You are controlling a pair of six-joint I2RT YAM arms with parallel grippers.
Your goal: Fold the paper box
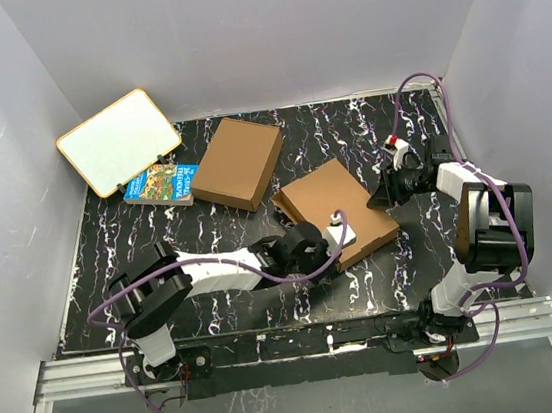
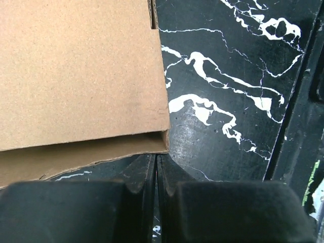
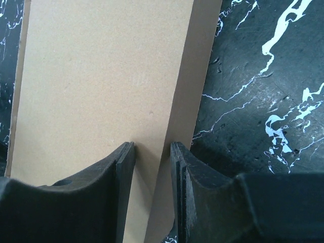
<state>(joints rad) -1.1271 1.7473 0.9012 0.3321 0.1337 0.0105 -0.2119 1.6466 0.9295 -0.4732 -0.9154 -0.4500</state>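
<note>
Looking light and bendy, the paper box (image 1: 328, 203) is best held by its thin edge. The left gripper (image 2: 155, 161) is closed on nothing; the right gripper (image 3: 152, 150) sits spread apart over that edge.

A black counter (image 1: 128, 230) with white wiggly lines is seen under everything. At the back left, a white board (image 1: 119, 141) with a tan rim is propped up, tilted. A small blue picture book (image 1: 161, 184) is laid flat just below the board and is touched by it. A plain brown box (image 1: 238, 163) is set flat just to the right of the book. The counter is closed in by pale walls (image 1: 234, 30). A shiny metal rail (image 1: 84, 369) is fixed along the near edge.
</note>
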